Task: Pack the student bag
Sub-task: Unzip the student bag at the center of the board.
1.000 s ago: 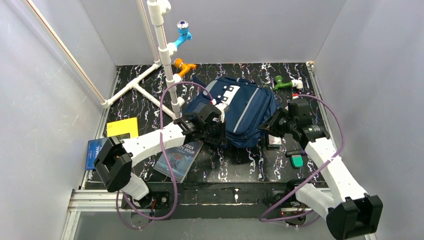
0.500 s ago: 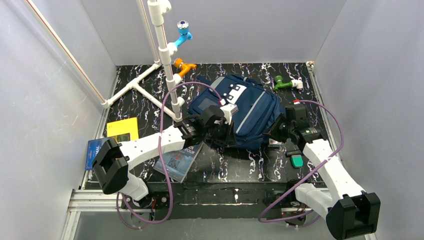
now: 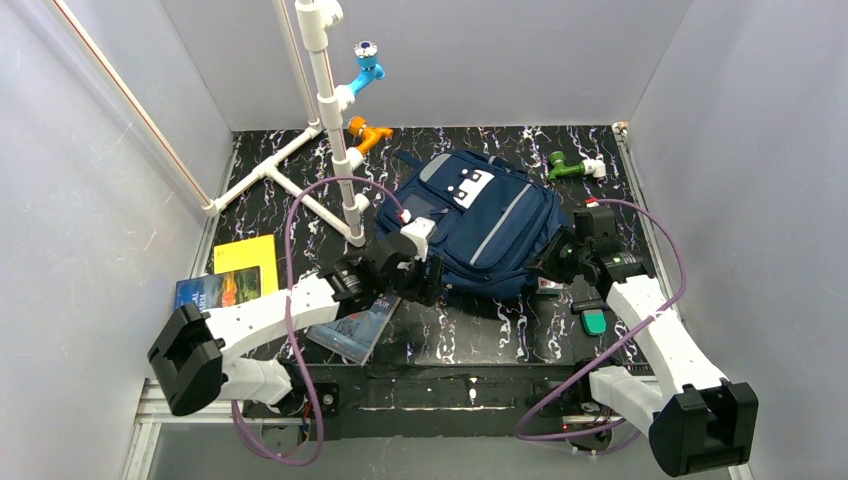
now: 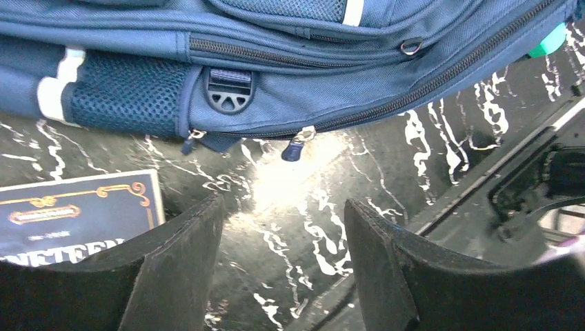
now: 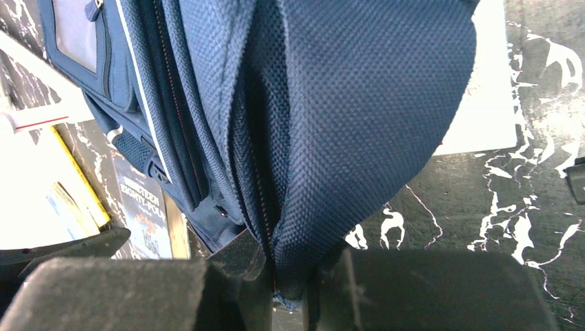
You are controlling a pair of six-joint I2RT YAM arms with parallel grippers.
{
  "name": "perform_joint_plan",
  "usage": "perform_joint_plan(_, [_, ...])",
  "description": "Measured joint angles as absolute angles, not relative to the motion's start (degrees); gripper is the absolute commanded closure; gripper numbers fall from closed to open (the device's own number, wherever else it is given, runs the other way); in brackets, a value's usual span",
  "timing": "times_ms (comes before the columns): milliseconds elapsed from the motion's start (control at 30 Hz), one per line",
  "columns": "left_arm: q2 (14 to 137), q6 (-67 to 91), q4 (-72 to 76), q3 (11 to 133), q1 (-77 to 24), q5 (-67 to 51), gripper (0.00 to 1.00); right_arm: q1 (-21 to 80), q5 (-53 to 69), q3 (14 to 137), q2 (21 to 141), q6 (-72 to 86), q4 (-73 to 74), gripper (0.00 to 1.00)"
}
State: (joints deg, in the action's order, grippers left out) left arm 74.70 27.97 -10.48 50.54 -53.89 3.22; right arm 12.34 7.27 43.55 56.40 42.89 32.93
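The student bag (image 3: 480,225), navy with a grey stripe and a white dotted patch, lies flat on the black marbled table. My right gripper (image 3: 551,262) is at its right edge, shut on a fold of the bag's fabric (image 5: 345,103), which runs down between the fingers (image 5: 290,279). My left gripper (image 3: 418,284) sits just in front of the bag's near-left corner, open, with bare table between its fingers (image 4: 283,234). In the left wrist view the bag's side (image 4: 276,62) shows a shut zip with a dangling pull (image 4: 294,148).
A dark "Nineteen Eighty-Four" book (image 3: 360,320) lies by the left gripper. A yellow book (image 3: 247,255) and a blue one (image 3: 210,290) lie at the left edge. A white pipe stand (image 3: 330,110) rises behind. A green fitting (image 3: 570,165) and a green object (image 3: 594,322) lie on the right.
My left gripper has opened, let go of the bag and drawn back toward the near left. The bag has shifted slightly right. The right gripper keeps its hold.
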Motion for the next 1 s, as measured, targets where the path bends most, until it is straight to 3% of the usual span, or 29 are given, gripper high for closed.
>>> perform_joint_plan(300, [73.0, -0.1, -3.6, 46.0, -54.5, 6.0, 0.36, 12.0, 11.0, 47.0, 59.0, 42.6, 32.9, 0.99])
perform_joint_plan(500, [75.3, -23.9, -2.5, 47.0, -54.6, 2.3, 0.49, 12.0, 12.7, 47.5, 58.9, 43.2, 32.7, 0.99])
perform_joint_plan(733, [81.1, -37.0, 3.5, 45.5, -51.2, -4.3, 0.52, 11.7, 14.8, 47.8, 59.0, 44.0, 32.1, 0.99])
perform_joint_plan(1000, [82.4, -38.8, 8.9, 45.4, -48.0, -8.3, 0.88, 11.6, 15.3, 51.3, 59.2, 43.5, 33.7, 0.99])
